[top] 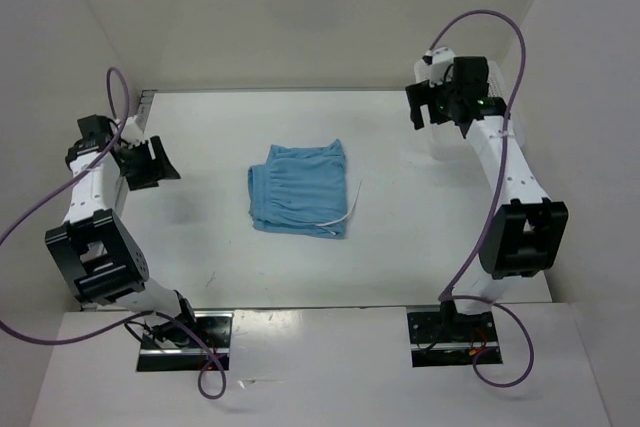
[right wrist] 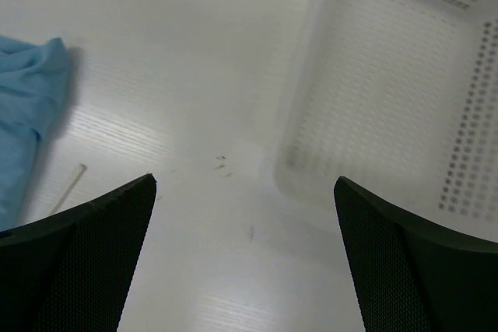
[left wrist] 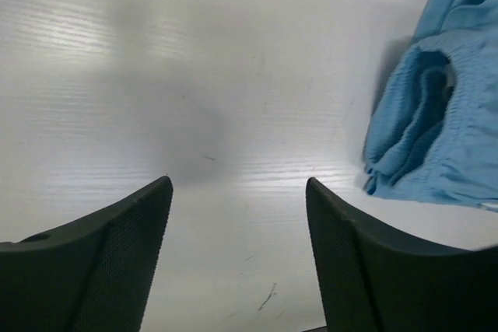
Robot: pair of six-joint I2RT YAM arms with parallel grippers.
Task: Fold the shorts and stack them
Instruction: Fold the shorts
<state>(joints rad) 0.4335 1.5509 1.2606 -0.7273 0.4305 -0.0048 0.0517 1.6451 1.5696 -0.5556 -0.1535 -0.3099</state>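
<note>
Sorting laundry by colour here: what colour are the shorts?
Light sky blue, plain, with a thin white drawstring. The shorts show best in the top external view.

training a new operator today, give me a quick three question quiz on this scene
1. The left gripper and right gripper are: A both open, B both shut, C one open, one shut.
2. True or false: one of them touches the shorts.
3. Fill in: the white basket sits close to the ____ gripper.

Key: 1 A; 2 false; 3 right.
</note>
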